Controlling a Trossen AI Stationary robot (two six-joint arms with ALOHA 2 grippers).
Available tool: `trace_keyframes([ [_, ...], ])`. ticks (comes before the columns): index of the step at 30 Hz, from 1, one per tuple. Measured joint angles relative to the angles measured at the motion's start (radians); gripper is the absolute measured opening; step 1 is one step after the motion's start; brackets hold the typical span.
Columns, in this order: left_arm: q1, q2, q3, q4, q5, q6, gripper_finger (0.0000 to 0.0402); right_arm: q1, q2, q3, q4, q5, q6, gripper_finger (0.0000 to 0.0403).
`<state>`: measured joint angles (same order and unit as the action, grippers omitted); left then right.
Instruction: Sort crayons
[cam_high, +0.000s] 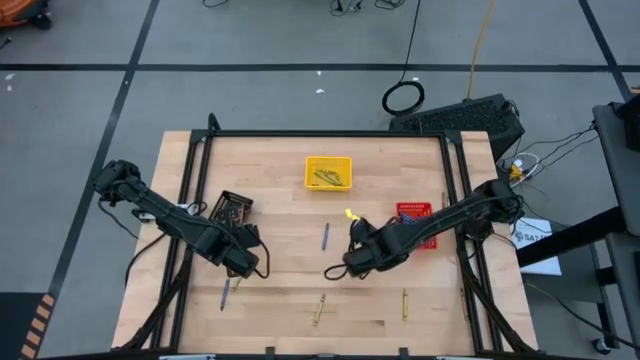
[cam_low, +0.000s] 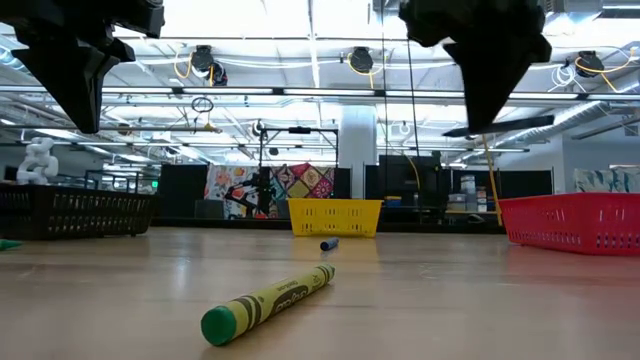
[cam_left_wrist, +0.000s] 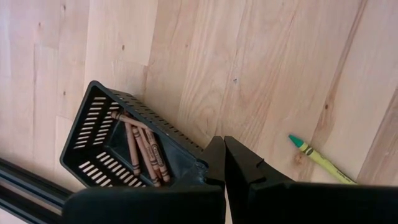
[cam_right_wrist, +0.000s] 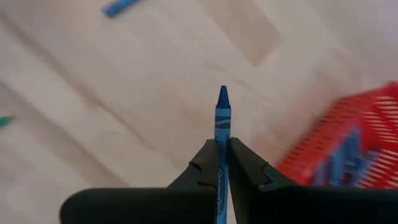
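— Beside the black tray (cam_high: 232, 208), what's hard to see?
— Left gripper (cam_high: 243, 268) clenched, empty; brown crayons (cam_left_wrist: 142, 149) partly hidden inside, uncountable.
— Right of it?
— Right gripper (cam_right_wrist: 222, 163) pinches one blue crayon (cam_right_wrist: 222, 115); red tray (cam_right_wrist: 348, 149) cut off.

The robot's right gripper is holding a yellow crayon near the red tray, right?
Not quite. The right gripper is shut on a blue crayon, not a yellow one; the right wrist view shows its blue tip sticking out between the fingers. The red tray is indeed close by.
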<state>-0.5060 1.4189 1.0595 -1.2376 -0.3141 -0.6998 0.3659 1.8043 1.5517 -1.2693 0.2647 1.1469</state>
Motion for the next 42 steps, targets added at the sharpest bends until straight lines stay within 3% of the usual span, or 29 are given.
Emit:
trace_keyframes([
  [10, 0.000, 0.000, 0.000, 0.000, 0.000, 0.000, 0.0000, -0.057, -0.014, 0.000, -0.214, 0.049, -0.004, 0.0000],
  [18, 0.000, 0.000, 0.000, -0.001, 0.000, 0.001, 0.0000, -0.110, -0.024, -0.036, -0.263, 0.049, -0.048, 0.0000],
  [31, 0.001, 0.000, 0.000, -0.003, 0.000, 0.002, 0.0000, -0.158, -0.323, -0.385, -0.102, 0.031, 0.074, 0.0000],
  [42, 0.001, 0.000, 0.000, 0.001, -0.004, 0.000, 0.0000, -0.158, -0.483, -0.576, 0.033, 0.018, 0.126, 0.0000],
])
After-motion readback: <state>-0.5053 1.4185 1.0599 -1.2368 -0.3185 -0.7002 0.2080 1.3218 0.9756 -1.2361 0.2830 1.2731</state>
